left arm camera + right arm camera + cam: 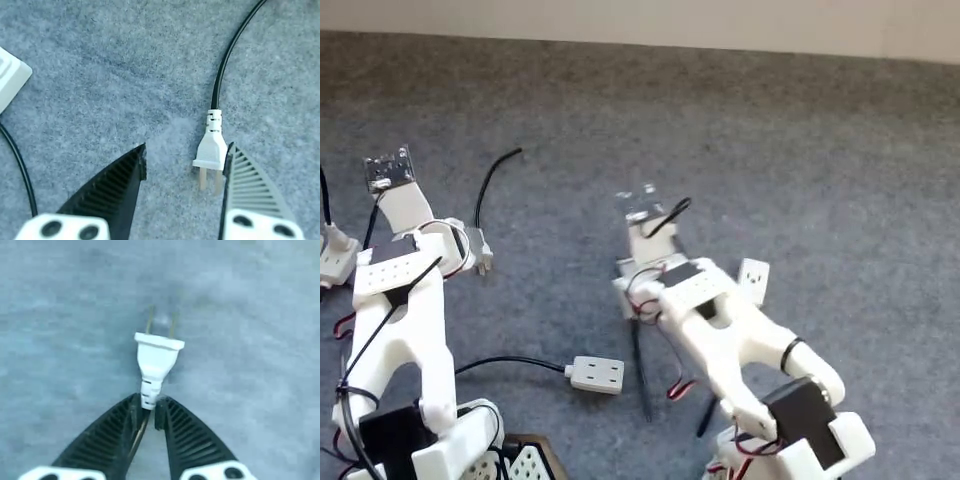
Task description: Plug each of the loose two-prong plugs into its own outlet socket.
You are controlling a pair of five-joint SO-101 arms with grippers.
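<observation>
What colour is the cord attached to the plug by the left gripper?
Black cord, on a white plug; left wrist view shows it best.

White plastic left arm (402, 330) with black servo blocks stretches forward from its base, wrist bent down toward the surface. Its left gripper (186, 147) sits low, with the black ribbed finger (112, 190) and pale grey ribbed finger (250, 190) spread wide apart. White plastic right arm (735, 335) angles forward and inward, wrist pitched down. Its right gripper (149, 401) has two black ribbed fingers pinched tight on the neck of a white two-prong plug (156, 355), prongs pointing away from the wrist.
</observation>
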